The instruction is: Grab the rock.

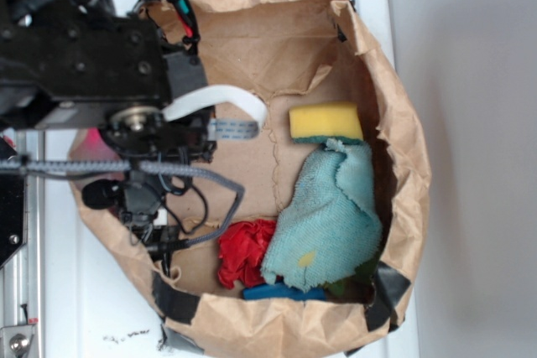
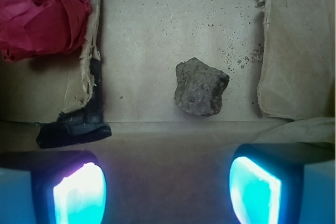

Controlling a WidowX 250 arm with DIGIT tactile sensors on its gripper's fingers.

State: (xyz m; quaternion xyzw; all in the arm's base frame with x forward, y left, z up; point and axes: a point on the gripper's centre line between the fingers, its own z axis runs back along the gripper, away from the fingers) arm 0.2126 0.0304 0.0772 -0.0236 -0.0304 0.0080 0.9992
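The rock (image 2: 201, 87), a small rough brown-grey stone, lies on the brown paper floor in the middle of the wrist view. My gripper (image 2: 168, 195) is open. Its two glowing cyan pads (image 2: 79, 195) stand wide apart at the bottom edge, with nothing between them. The rock sits ahead of the pads, slightly right of centre, and touches neither. In the exterior view the black arm (image 1: 84, 48) covers the left side of the paper bag, and the rock is hidden under it.
A red crumpled cloth lump (image 2: 42, 14) (image 1: 246, 249) lies left of the rock. A strip of black tape (image 2: 73, 129) holds a paper flap. A yellow sponge (image 1: 325, 121), teal towel (image 1: 331, 215) and blue block (image 1: 273, 293) lie to the right. Paper walls (image 1: 403, 123) ring everything.
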